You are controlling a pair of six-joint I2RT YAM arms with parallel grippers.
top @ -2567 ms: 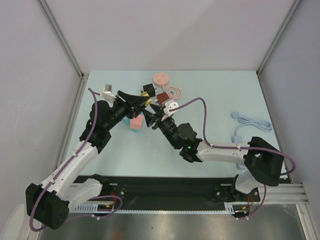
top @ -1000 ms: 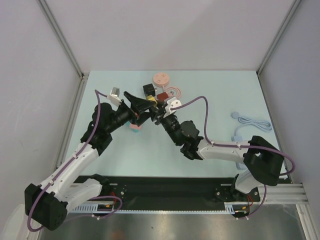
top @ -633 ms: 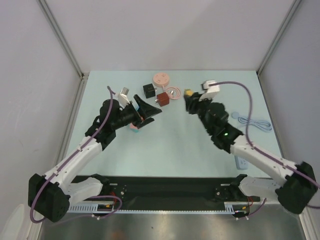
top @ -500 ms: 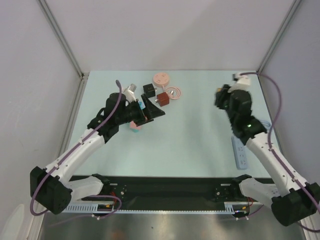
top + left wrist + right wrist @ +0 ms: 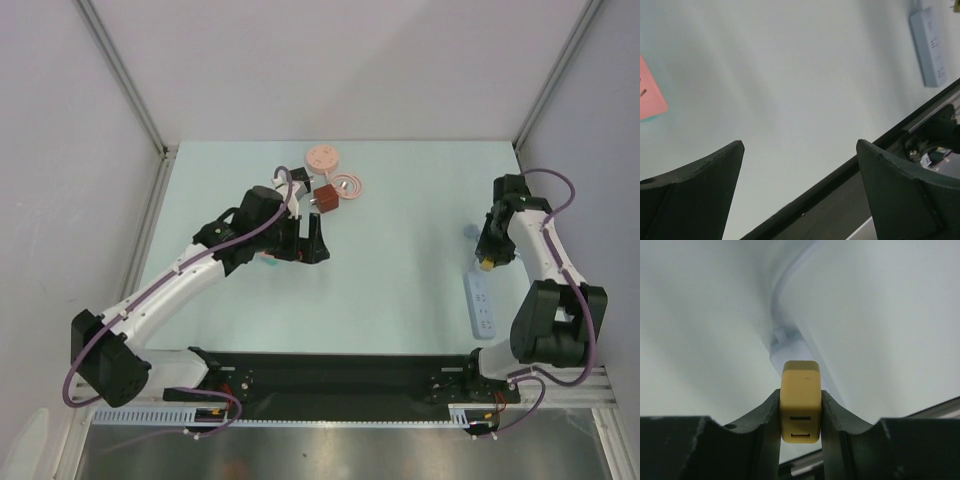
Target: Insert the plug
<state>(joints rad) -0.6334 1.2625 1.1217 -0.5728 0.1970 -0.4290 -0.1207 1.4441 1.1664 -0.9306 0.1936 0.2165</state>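
Item 1, plug [image 5: 800, 385]: yellow, two slots facing the wrist cam, clamped betw. the fingers of the R gripper [image 5: 800, 407], at the table's [image 5: 400, 290] far right, just beyond the cable end of the strip [image 5: 479, 305]. Item 2, L gripper [image 5: 800, 190]: fingers wide apart, nothing in them, near a pink block [image 5: 650, 95]. Risks as we judged them: prongs weren't visible, so alignment w/ sockets was unconfirmed. An off-axis descent could jam them on the strip's face. Strip lay unbraced and could skid under push. The narrow pinch could let the plug pivot.
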